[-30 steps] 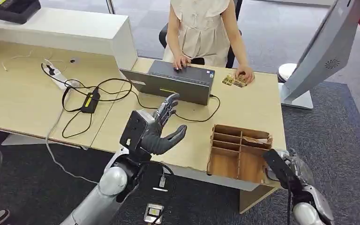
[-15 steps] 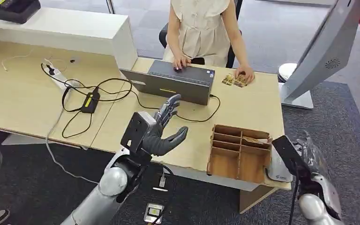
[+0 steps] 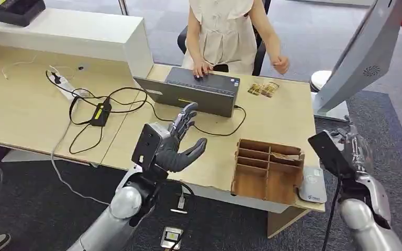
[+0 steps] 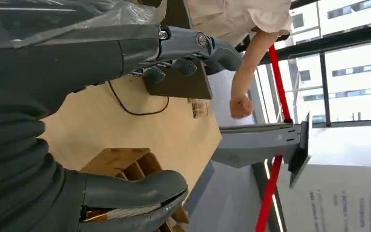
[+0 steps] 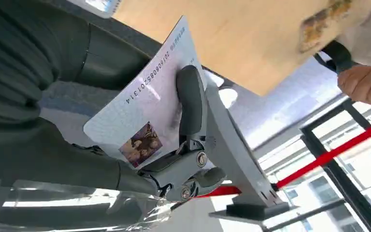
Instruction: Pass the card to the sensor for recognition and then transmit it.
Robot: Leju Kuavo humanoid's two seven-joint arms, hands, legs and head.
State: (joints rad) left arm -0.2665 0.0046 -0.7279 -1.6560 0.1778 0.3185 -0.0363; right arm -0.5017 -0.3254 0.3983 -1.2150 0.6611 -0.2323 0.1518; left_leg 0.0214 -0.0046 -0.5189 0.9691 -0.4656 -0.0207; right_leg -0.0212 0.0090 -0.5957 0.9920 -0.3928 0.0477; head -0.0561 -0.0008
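Right hand (image 5: 140, 145): holds the card (image 5: 145, 113), a pale ID-type card with a small photo and a printed number. The thumb and a dark finger (image 5: 191, 104) pinch it from opposite faces, with most of the card projecting beyond the fingertips. In the head view this hand (image 3: 353, 151) is raised just off the worktop's (image 3: 272, 120) right front corner, above and beside the white sensor (image 3: 313, 187), not touching it.

Left hand (image 3: 175, 144): fingers spread and slightly curled, palm empty, raised over the front edge of the worktop. The left wrist view confirms the thumb (image 4: 135, 186) and fingers (image 4: 193, 46) stand well apart with nothing between them.

Between the two hands sits a wooden divided organiser (image 3: 266, 167), just beside the sensor. Beyond the left fingertips lies a dark laptop (image 3: 201, 91) with black cables (image 3: 104, 107). A seated person's hand (image 3: 280, 64) is lifted above small cards (image 3: 263, 89) on the far edge.
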